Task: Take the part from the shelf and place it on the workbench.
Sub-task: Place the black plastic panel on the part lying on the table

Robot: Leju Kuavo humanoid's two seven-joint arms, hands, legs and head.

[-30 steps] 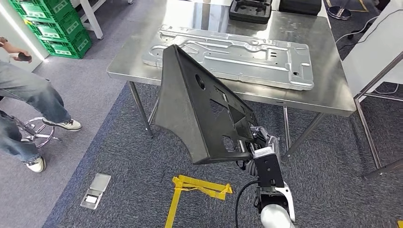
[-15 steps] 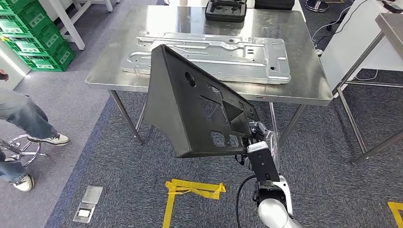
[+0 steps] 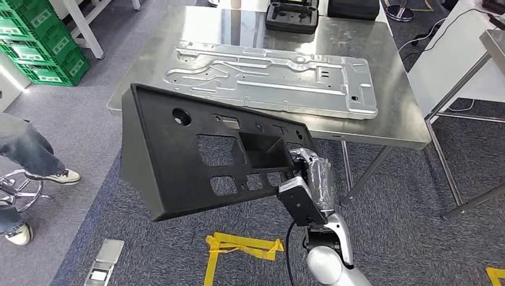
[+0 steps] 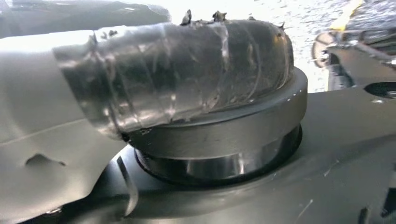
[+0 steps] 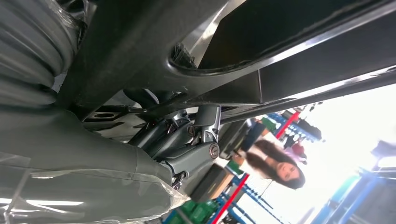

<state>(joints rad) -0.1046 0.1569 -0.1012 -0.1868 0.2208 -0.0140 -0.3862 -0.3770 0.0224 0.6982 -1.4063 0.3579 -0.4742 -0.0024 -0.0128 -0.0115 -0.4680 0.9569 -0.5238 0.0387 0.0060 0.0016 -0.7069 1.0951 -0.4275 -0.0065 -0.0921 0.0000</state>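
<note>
The part is a long black plastic panel (image 3: pixel 196 161) with several cut-outs, held in the air in front of the steel workbench (image 3: pixel 393 128), its near face towards me. My right hand (image 3: pixel 309 179) grips its right end from below; in the right wrist view its fingers (image 5: pixel 187 144) are closed against the panel's underside (image 5: pixel 280 42). The panel's left end hangs over the carpet. In the left wrist view a tape-wrapped part of my left hand (image 4: pixel 187 70) lies close over a dark surface (image 4: pixel 327 154); whether it holds anything is unclear.
A large silver metal sheet (image 3: pixel 268 74) lies across the workbench, with a black case (image 3: pixel 290 16) behind it. Green crates (image 3: pixel 41 47) stand far left. A person's legs (image 3: pixel 30 149) and a stool (image 3: pixel 21 185) are at left. Yellow tape (image 3: pixel 238 247) marks the carpet.
The panel has turned from nearly edge-on to broadside, its left end swinging out to the left. The view has shifted a little as the camera moved.
</note>
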